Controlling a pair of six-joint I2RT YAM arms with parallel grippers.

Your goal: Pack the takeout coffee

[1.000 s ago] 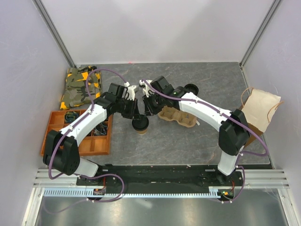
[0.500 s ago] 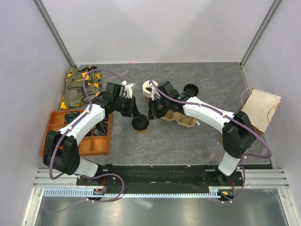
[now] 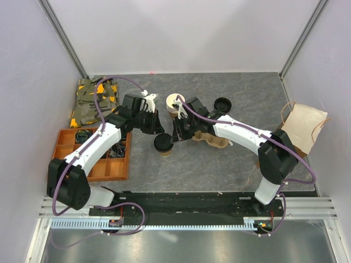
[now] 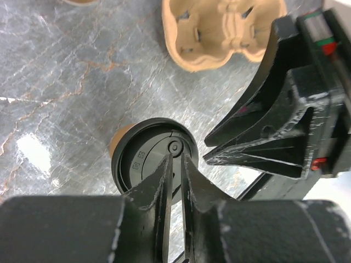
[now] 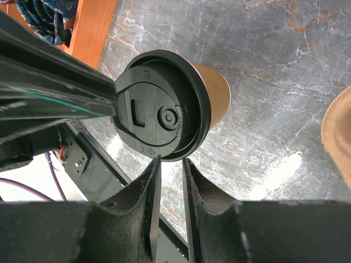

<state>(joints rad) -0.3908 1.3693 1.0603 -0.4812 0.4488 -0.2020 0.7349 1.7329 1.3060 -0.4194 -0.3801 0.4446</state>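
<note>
Now your right gripper [image 5: 170,160] eases apart, empty, the lid [image 5: 159,109] just ahead of its jaws; your left gripper [image 4: 175,158], nearly closed, lifts away above its edge, so the cup [image 5: 215,87] looks capped.

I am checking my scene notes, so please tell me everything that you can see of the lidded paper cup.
The takeout coffee is a small brown paper cup, upright on the grey table, closed by a round black plastic lid with a centre nub. The left gripper, fingers close together, reaches over the lid; the right gripper, slightly open, stands at its rim. Contact is unclear.
</note>
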